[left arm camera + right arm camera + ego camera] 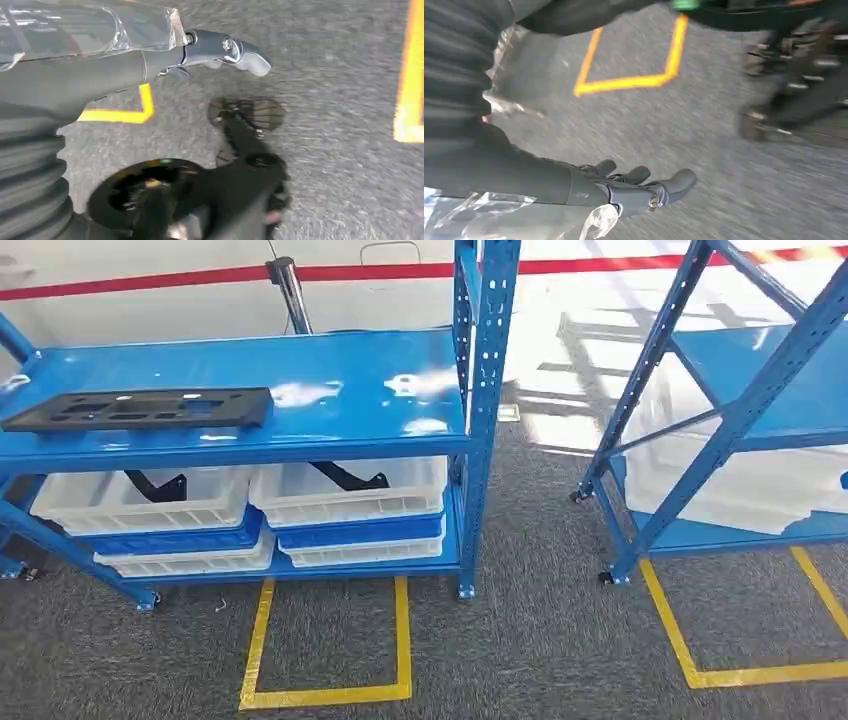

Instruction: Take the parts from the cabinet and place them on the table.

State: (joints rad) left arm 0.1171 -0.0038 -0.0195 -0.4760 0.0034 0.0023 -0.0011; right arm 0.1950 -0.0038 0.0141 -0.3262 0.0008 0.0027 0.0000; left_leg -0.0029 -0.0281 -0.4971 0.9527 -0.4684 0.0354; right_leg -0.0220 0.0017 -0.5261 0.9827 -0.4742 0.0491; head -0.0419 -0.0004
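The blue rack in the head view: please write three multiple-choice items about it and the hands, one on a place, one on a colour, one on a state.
1. Where does the flat black part lie?
A. On the rack's top shelf
B. In a white bin
C. On the floor

2. What colour are the floor lines?
A. Red
B. Yellow
C. Green

3. What does the right hand hold?
A. A black part
B. A bin
C. Nothing

Answers: 1 A, it rests on the shelf's left side. 2 B, yellow marks show on the grey carpet. 3 C, its fingers hang over bare carpet.
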